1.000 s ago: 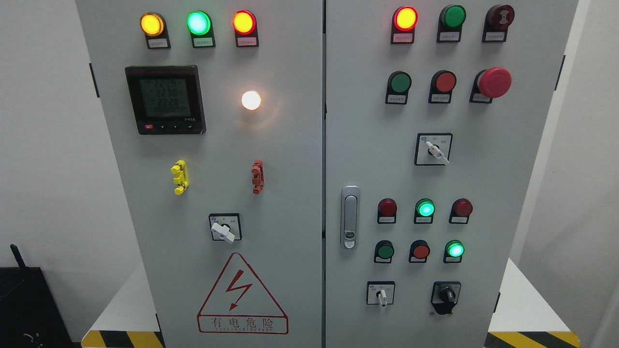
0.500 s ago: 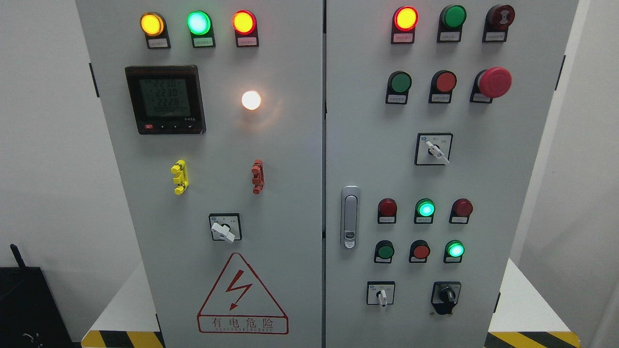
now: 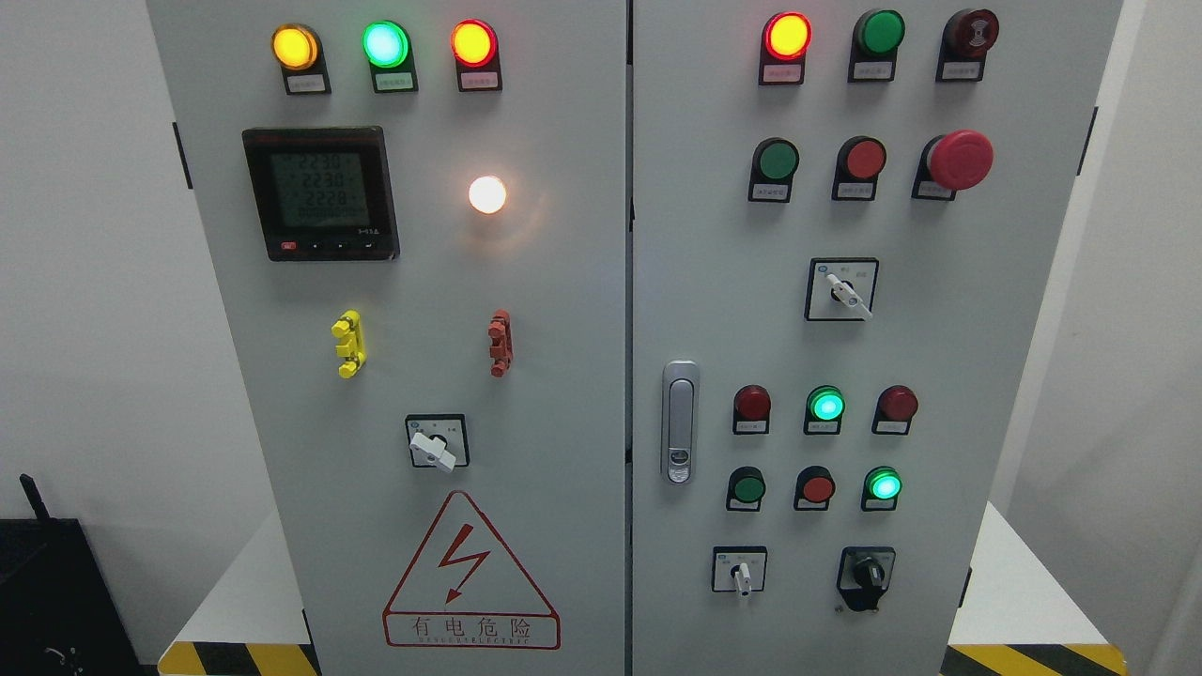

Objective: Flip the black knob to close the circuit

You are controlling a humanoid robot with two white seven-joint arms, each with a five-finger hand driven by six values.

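Note:
The black knob (image 3: 866, 575) sits at the lower right of the grey cabinet's right door (image 3: 939, 357), on a black-edged light square plate. Its handle points roughly downward, tilted a little to the left. Just left of it is a white-handled selector switch (image 3: 741, 572). Neither of my hands nor arms shows anywhere in the head view.
Above the knob are rows of red and green lamps and buttons, with a lit green lamp (image 3: 884, 484) straight above. A red mushroom stop button (image 3: 960, 160) protrudes at upper right. A silver door latch (image 3: 679, 422) is at mid-height. The left door carries a meter (image 3: 321, 193) and a warning triangle (image 3: 470, 575).

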